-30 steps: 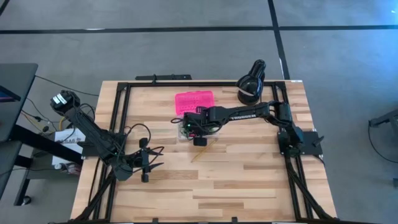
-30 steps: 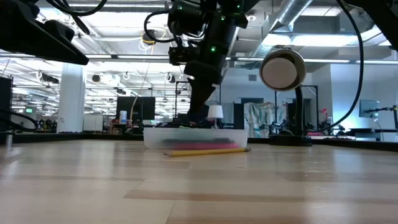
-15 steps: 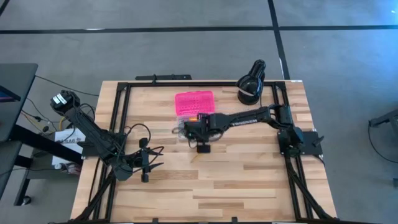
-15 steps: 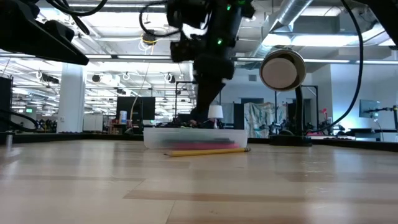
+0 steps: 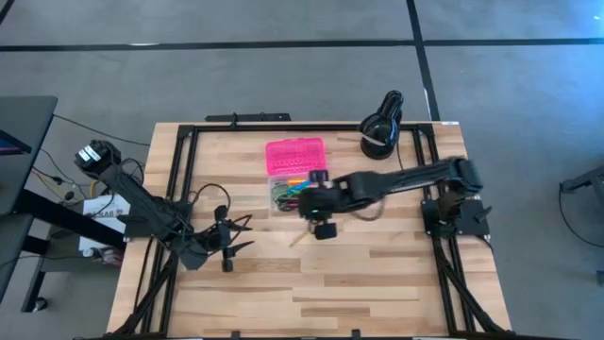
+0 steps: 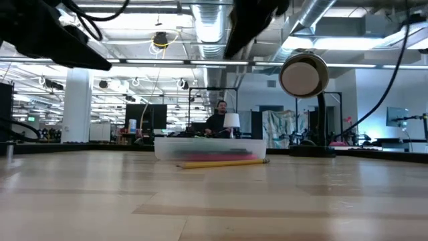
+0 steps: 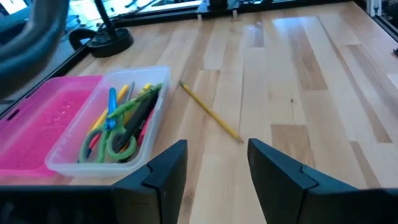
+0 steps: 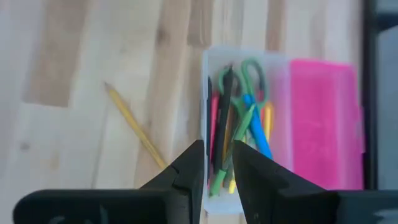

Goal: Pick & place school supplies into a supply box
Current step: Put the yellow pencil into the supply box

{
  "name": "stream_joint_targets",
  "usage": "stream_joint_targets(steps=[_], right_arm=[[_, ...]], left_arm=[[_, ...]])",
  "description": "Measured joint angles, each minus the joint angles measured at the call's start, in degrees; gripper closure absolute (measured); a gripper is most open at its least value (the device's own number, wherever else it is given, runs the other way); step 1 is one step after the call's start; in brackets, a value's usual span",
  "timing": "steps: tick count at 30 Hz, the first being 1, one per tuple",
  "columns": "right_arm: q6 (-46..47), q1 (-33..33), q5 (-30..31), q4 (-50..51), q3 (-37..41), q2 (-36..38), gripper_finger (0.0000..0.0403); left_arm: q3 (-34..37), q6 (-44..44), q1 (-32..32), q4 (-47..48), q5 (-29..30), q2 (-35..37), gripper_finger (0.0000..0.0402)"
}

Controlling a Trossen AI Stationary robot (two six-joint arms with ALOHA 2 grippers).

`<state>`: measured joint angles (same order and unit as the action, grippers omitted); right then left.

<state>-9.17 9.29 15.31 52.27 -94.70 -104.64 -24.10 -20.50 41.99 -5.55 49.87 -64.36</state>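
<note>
Pale wood worktop (image 5: pixel 377 274) lies bare toward its near edge, where the left claw (image 5: pixel 229 241) hovers released, while the right claw (image 5: pixel 304 200), jaws narrowly parted and empty, hangs beside the clear supply box (image 5: pixel 286 190) of pens and scissors (image 8: pixel 249 74), one yellow pencil (image 5: pixel 304 232) loose alongside.

My right arm reaches from its base at the worktop's right edge out toward the centre, forearm nearly level, and its right gripper (image 8: pixel 216 163) hangs there with the fingers a narrow gap apart, nothing between them. My left arm sits folded near the left edge, its left gripper (image 7: pixel 214 163) spread open and empty, well above the worktop.
</note>
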Motion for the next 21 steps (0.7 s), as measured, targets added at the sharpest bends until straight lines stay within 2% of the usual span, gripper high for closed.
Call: stream_joint_targets(steps=[5, 12, 16, 21], right_arm=[[-0.90, 2.63, -0.20, -9.12, 9.97, 12.18, 0.0326], [-1.40, 6.97, -0.02, -26.80, 29.43, 29.42, 0.0326], [-1.38, 9.64, 0.17, -34.54, 39.62, 37.04, 0.0326], [-1.37, 13.29, 4.15, -41.84, 49.73, 44.48, 0.0326]], left_arm=[[0.00, 4.97, -5.51, -7.59, -6.37, -4.92, 0.0237], [-0.77, 13.50, -13.48, -21.24, -15.87, -12.02, 0.0237], [-4.01, 14.85, -17.59, -23.87, -19.10, -16.38, 0.0237], [-10.34, 15.33, -21.67, -23.87, -24.26, -23.35, 0.0237]])
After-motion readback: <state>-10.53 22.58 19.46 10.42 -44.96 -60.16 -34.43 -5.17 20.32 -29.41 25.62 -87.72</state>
